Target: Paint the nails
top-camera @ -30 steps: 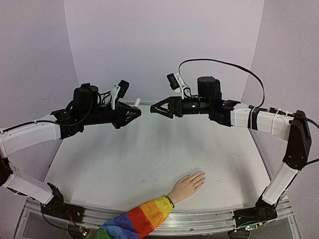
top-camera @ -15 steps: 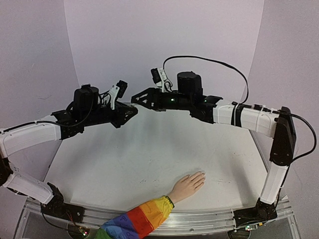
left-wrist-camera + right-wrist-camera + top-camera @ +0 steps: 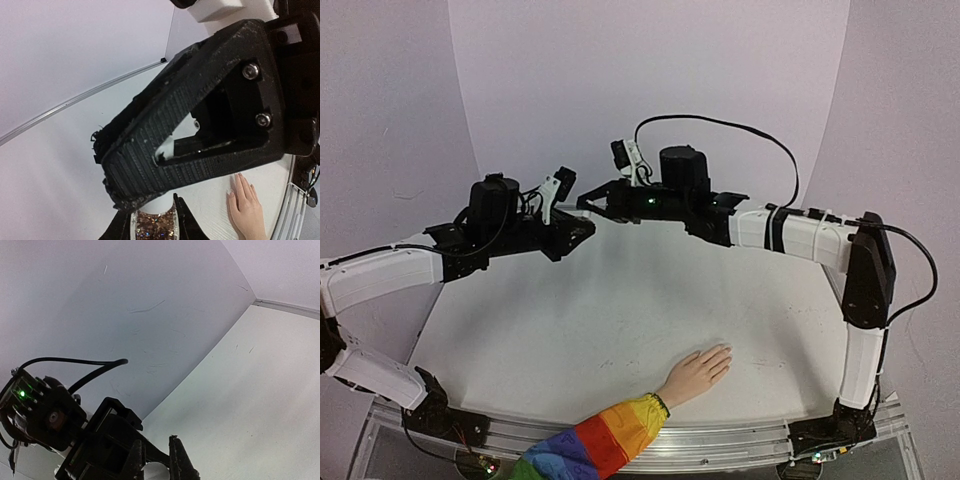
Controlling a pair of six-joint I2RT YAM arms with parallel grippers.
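A small flesh-coloured hand (image 3: 698,372) in a rainbow-striped sleeve (image 3: 590,445) lies flat near the table's front edge. Its pale nails (image 3: 724,350) point to the back right, and the nails (image 3: 239,176) also show at the lower right of the left wrist view. High over the back of the table my left gripper (image 3: 152,216) is shut on a glitter polish bottle (image 3: 154,227). My right gripper (image 3: 154,438) meets it tip to tip, shut on the bottle's white cap (image 3: 155,471). In the top view the two grippers' tips (image 3: 586,212) hide the bottle.
The white table (image 3: 620,300) is ringed by pale flat walls (image 3: 650,80) at the back and sides. Both arms arch above the back half of the table. A metal rail (image 3: 740,440) runs along the front edge by the arm bases.
My right arm has swung left to the left gripper, and its jaws have gone from open to shut on the bottle's cap. The left arm and the hand have stayed put.
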